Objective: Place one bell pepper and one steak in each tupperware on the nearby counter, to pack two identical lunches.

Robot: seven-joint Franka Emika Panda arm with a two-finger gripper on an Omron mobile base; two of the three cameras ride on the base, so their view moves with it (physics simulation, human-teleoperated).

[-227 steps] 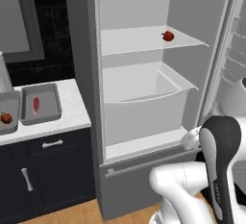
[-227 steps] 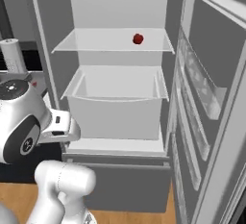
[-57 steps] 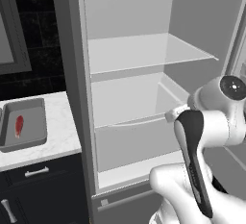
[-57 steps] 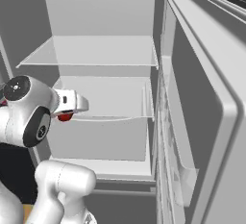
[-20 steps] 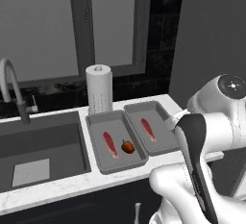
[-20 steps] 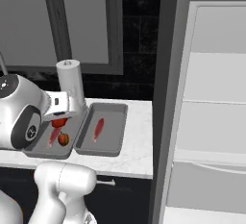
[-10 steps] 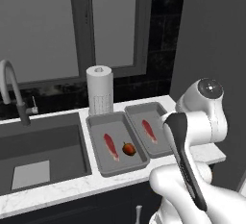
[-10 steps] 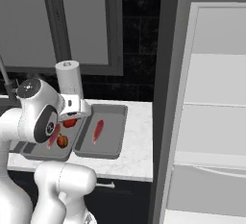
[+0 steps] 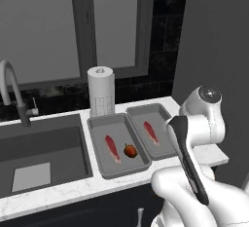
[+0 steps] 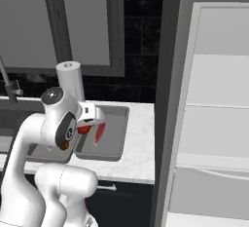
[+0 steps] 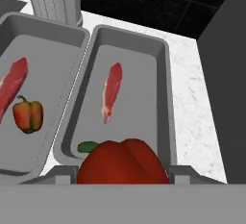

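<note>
Gripper (image 11: 123,180) clamped on a red bell pepper (image 11: 123,163) above the right tupperware's (image 11: 166,64) near end — steak (image 11: 111,91) inside, left tupperware (image 11: 79,40) holds steak plus pepper — no legible labels anywhere.

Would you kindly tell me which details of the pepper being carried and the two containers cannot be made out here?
- Carried red bell pepper: lower half cut off at the bottom of the hand view.
- Right tupperware: near corner hidden by the arm in the left base view.
- Left tupperware: mostly behind the arm in the right base view.
</note>
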